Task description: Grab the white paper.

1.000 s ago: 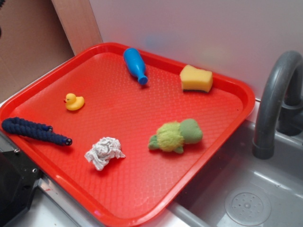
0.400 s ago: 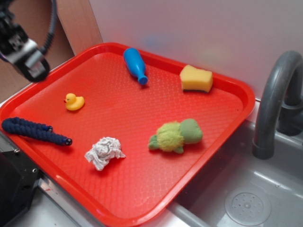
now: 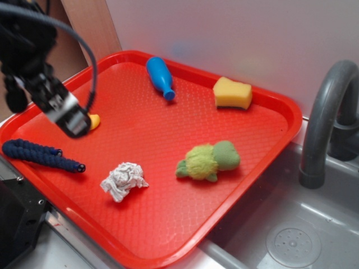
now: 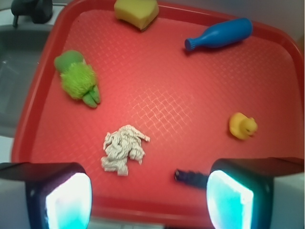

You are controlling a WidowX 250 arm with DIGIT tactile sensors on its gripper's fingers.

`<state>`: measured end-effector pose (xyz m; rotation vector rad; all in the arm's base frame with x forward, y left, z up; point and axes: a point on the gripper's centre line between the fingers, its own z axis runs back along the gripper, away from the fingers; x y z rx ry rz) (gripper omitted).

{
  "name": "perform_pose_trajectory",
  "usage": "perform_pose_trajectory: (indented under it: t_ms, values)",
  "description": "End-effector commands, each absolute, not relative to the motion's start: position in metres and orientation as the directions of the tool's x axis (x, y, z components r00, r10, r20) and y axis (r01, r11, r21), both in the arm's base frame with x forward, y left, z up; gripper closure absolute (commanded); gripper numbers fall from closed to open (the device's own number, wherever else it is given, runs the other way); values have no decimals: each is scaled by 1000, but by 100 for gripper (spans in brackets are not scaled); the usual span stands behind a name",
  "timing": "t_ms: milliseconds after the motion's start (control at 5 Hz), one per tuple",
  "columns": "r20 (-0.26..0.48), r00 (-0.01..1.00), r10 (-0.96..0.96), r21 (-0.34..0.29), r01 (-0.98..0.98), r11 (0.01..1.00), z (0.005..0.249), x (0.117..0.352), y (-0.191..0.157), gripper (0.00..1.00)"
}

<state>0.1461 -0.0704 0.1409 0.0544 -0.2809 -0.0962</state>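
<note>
The white paper (image 3: 123,180) is a crumpled wad lying near the front of the red tray (image 3: 168,129). In the wrist view the paper (image 4: 123,149) lies ahead of the fingers, nearer the left one. My gripper (image 3: 72,120) hangs over the tray's left side, above and to the left of the paper and apart from it. Seen from the wrist, the gripper (image 4: 149,198) is open and nothing lies between its fingers.
On the tray lie a green plush toy (image 3: 207,161), a blue bottle (image 3: 160,77), a yellow sponge (image 3: 232,93), a dark blue rope (image 3: 42,155) and a yellow duck (image 3: 94,120), half hidden by my gripper. A grey faucet (image 3: 325,117) and sink (image 3: 291,235) lie to the right.
My arm has come in from the upper left, moving down and right over the tray's left side, and now covers most of the duck. The objects have not moved.
</note>
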Motion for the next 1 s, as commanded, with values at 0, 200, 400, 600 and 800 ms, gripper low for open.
perform_pose_trajectory:
  t_ms: [0,200,400,600,800]
  values:
    - [273,960,-67,20,64,998,108,164,-79,0]
    - [225,972,-61,-31,70,997,85,169,-90,0]
    - [211,975,-63,7,63,998,62,173,-95,0]
    - [181,981,-74,18,72,997,44,176,-96,0]
    - [143,985,-97,48,91,995,25,172,-100,7]
